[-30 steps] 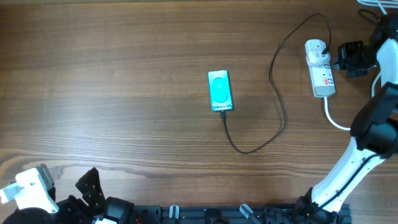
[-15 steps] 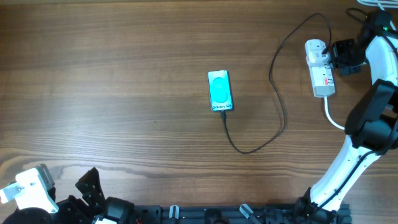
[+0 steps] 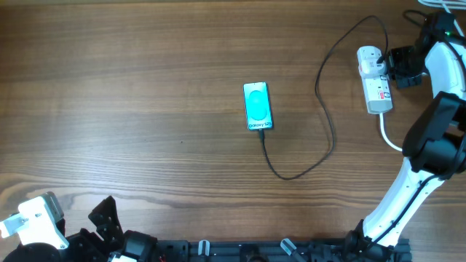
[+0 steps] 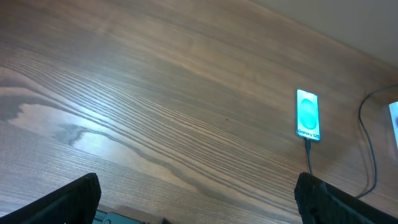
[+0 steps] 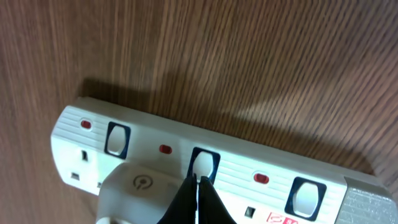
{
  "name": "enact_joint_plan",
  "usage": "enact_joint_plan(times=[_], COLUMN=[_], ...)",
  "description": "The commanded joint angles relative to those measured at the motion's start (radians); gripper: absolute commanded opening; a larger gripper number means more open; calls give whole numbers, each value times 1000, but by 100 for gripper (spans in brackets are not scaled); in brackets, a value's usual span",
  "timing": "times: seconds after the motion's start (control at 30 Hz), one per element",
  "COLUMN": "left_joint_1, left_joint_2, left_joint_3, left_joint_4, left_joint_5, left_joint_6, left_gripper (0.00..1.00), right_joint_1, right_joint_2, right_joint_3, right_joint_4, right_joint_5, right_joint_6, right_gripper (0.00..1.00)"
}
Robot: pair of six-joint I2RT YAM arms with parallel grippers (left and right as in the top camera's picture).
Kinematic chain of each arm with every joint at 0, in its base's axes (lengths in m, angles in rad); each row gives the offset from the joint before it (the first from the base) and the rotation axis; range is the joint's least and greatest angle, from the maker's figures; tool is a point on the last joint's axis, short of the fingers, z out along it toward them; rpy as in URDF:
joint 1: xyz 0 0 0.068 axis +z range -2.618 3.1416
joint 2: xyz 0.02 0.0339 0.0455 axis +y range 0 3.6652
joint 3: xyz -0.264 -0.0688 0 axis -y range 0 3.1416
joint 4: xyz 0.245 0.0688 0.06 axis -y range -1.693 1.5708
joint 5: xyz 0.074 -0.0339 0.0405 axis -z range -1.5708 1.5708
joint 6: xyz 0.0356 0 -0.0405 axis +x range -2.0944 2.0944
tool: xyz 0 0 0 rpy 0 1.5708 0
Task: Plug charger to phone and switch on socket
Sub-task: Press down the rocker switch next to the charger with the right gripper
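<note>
The phone (image 3: 258, 106) lies flat mid-table, turquoise screen up, and shows in the left wrist view (image 4: 308, 115). The black charger cable (image 3: 329, 124) runs from the phone's lower edge in a loop to a white adapter (image 5: 134, 193) plugged into the socket (image 3: 374, 80). In the right wrist view my right gripper (image 5: 198, 179) is shut, its closed fingertips pressing the middle white rocker switch (image 5: 203, 163) of the socket (image 5: 261, 168). My left gripper (image 4: 199, 205) is open and empty, high above the table's near-left edge.
The socket's thick white lead (image 3: 392, 138) curves off toward the right arm. Two more rocker switches (image 5: 117, 138) with red indicator lamps (image 5: 165, 149) flank the pressed one. Wooden table (image 3: 145, 109).
The right gripper moved left from beside the socket onto its edge within the last second; since half a second ago it has barely shifted. Phone, cable and left arm are unmoved.
</note>
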Motion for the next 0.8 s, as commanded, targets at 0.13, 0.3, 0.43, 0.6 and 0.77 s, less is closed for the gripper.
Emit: enact_joint_plan(times=[0.13,0.3,0.43,0.6,0.77], left_joint_1=[-4,-4,-4,-4,-4], left_joint_2=[-5,-5,-5,-5,-5], left_joint_3=[-5,-5,-5,-5,-5], left_joint_4=[3,3,3,3,3], left_joint_5=[-1,10,18,18,17], left_joint_6=[-18,-18,-17,-17,-17], left_gripper=[100,100,100,100,100], right_joint_1=[15,28,64,82,80], right_joint_2=[50,52,56,69,45], right_joint_3=[6,5,-2,-11,-8], right_joint_4=[6,6,5,-1,-43], right_joint_5=[11,11,75,107,89], right_joint_6=[-8,-25,-25,-25,-85], right_gripper=[4,4,4,4,4])
